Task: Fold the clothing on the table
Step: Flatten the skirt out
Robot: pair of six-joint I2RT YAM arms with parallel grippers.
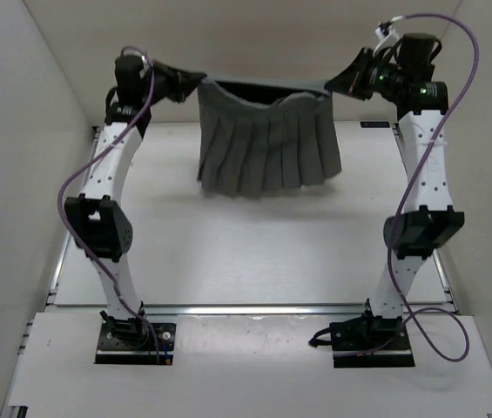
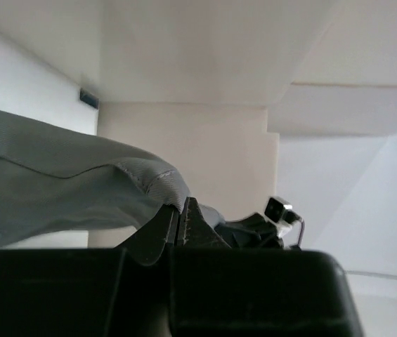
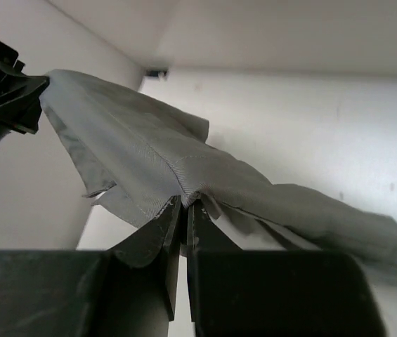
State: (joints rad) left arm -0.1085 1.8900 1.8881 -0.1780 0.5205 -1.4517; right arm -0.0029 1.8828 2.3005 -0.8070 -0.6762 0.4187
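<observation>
Large flat white rectangular table (image 1: 254,252), white walls round it. Dark grey pleated skirt-like fabric garment (image 1: 267,148) is held up over the table's far end with its long axis left-right. Waistband is stretched between the two arms, pleats run down from it, hem is lowest and faces the near side; can't tell if the hem touches the surface. Black two-finger left gripper (image 1: 195,83) is clamped on the waistband's left corner, black two-finger right gripper (image 1: 337,84) on its right corner. Both wrist views show the fingers pinched on fabric. Small dark label (image 1: 374,124) on the table beside the right arm, text unreadable.
</observation>
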